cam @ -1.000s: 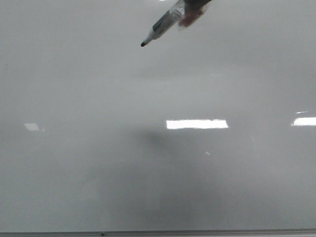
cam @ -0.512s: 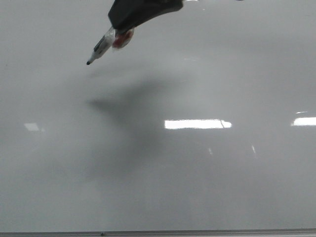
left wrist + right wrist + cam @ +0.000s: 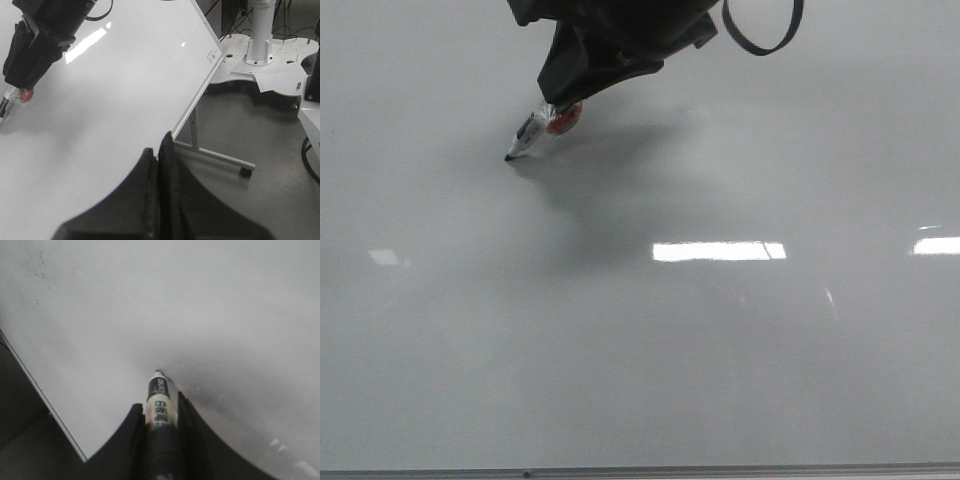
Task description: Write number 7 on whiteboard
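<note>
The whiteboard (image 3: pixel 740 380) fills the front view, and no ink shows on it yet, so the number 7 is not on the board; the step in hand looks like setting the tip down to begin the top stroke. Above the board's bright glare patch and off toward its left, the right gripper (image 3: pixel 552 118) holds a marker (image 3: pixel 535 132), its fingers (image 3: pixel 134 432) pressed tight against the barrel on both sides in the right wrist view, with the tip (image 3: pixel 509 157) at or just off the board; contact cannot be told for sure. To do this well, the arm should probably press lightly, keep the marker's tilt steady, draw a short stroke across toward the glare side, then turn and pull one long line down toward the board's grey edge strip (image 3: pixel 720 470), staying well inside it. The left gripper (image 3: pixel 159 165) hangs off the board's edge, its fingers closed together on nothing. Counted: one whiteboard, two grippers, one marker, no drawn strokes.
</note>
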